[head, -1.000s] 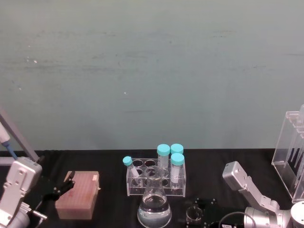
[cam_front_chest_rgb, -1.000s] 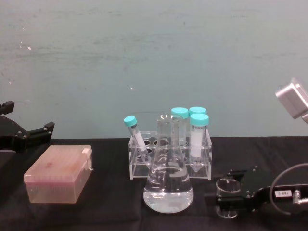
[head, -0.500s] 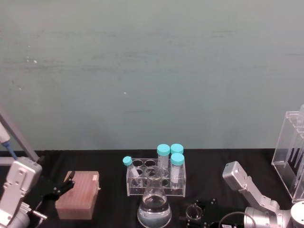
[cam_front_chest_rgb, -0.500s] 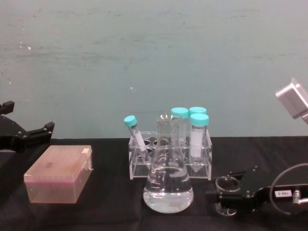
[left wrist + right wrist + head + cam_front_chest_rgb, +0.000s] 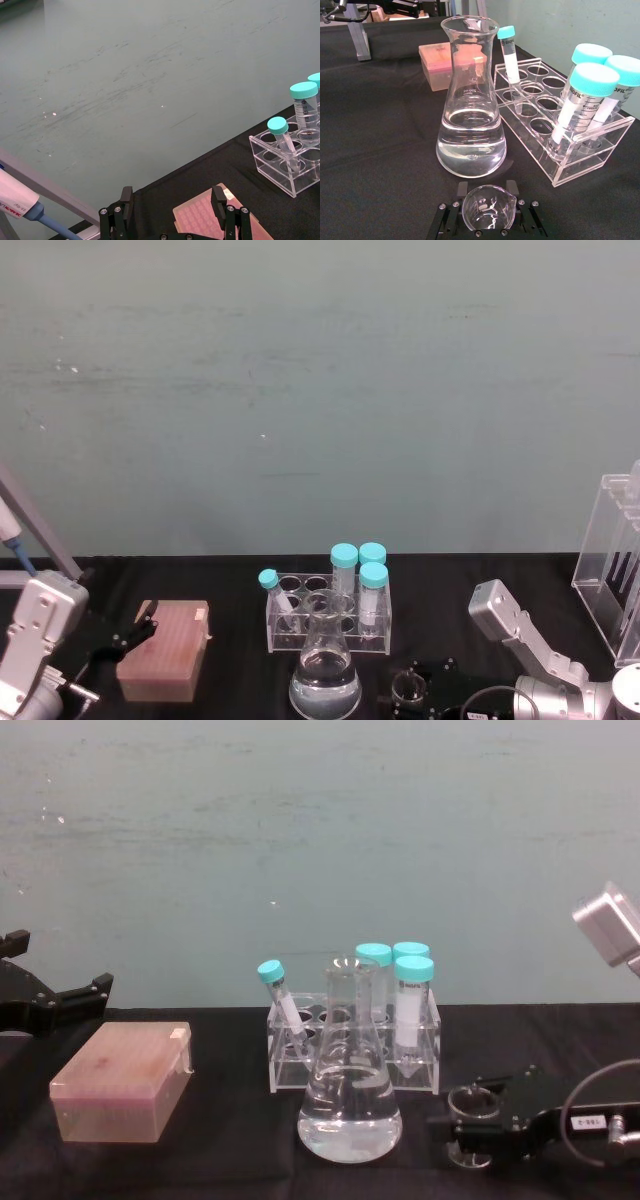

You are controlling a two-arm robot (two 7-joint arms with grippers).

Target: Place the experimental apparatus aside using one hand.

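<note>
Beaker (image 5: 471, 1102) is clasped between the narrowed jaws of the right gripper (image 5: 486, 192), just right of the flask (image 5: 350, 1105), near the table's front. Its rim is now seen tilted, where a second ago it stood level. The grasp is judged made and the carry aside not begun. The left gripper (image 5: 171, 200) is parked wide open.

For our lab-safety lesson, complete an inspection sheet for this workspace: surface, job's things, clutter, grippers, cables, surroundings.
Surface: black cloth table, no spills seen.
Job's things: large clear conical flask with liquid, upright; small glass beaker; tall clear acrylic stand, far right.
Clutter: clear rack of teal-capped tubes; pink lidded box.
Grippers: right gripper shut on beaker; left gripper open by the box.
Cables: grey cable at right gripper.
Surroundings: green wall.
</note>
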